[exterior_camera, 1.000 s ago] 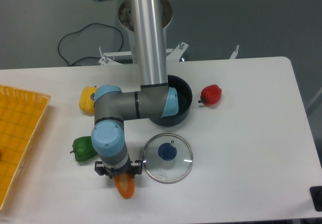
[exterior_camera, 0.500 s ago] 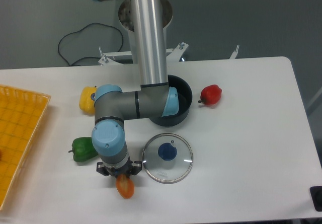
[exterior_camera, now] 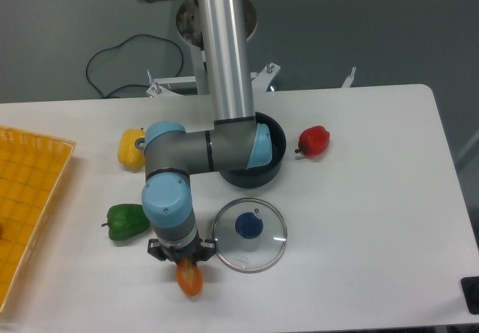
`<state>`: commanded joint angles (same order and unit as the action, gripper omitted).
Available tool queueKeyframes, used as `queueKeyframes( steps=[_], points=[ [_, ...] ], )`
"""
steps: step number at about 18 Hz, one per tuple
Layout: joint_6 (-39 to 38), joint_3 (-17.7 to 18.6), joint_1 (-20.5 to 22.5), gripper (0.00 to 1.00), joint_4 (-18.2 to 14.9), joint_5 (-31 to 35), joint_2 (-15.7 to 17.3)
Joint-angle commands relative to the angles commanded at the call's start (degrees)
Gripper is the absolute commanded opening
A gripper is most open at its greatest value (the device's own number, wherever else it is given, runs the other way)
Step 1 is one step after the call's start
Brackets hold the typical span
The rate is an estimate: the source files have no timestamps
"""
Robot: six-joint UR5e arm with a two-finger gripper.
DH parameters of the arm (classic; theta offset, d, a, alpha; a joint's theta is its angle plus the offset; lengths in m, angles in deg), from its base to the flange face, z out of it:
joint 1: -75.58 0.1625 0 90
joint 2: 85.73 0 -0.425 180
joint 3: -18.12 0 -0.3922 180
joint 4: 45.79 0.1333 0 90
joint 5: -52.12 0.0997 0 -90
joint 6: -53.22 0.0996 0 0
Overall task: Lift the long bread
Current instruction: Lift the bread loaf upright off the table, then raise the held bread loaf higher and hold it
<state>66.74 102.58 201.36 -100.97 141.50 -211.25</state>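
Long bread (exterior_camera: 189, 279) near front edge of table (exterior_camera: 359, 221), left of centre, upper end hidden under claw (exterior_camera: 182, 254). Claw looks closed on its upper end. Glossy, likely slippery, probably light, rigid; you want mid-length grip, so watch tilt.

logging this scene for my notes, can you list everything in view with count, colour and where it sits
long bread: 1, orange-tan, near the table's front edge, upper end hidden under the gripper
green pepper: 1, green, left of the bread
yellow pepper: 1, yellow, behind the green pepper, partly hidden by the arm
red pepper: 1, red, right of the pot
pot: 1, dark, table centre, partly behind the arm
glass lid: 1, clear with blue knob, flat on the table in front of the pot
tray: 1, yellow-orange, at the left edge
cable: 1, black, behind the table
table: 1, white
arm: 1, silver with blue caps
gripper: 1, black, over the bread; jaw state unclear
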Motion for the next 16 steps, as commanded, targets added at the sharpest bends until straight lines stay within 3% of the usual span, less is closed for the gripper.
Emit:
queueKeyframes(
  steps=[3,6,16],
  points=[
    [6.5,0.1,0.0,0.4,-3.8,0.2,2.1],
    [6.9,0.1,0.3,0.4,-6.4,0.7,3.2],
    [6.4,-2.4,1.1,0.4,-6.0,0.8,5.1]
  ],
)
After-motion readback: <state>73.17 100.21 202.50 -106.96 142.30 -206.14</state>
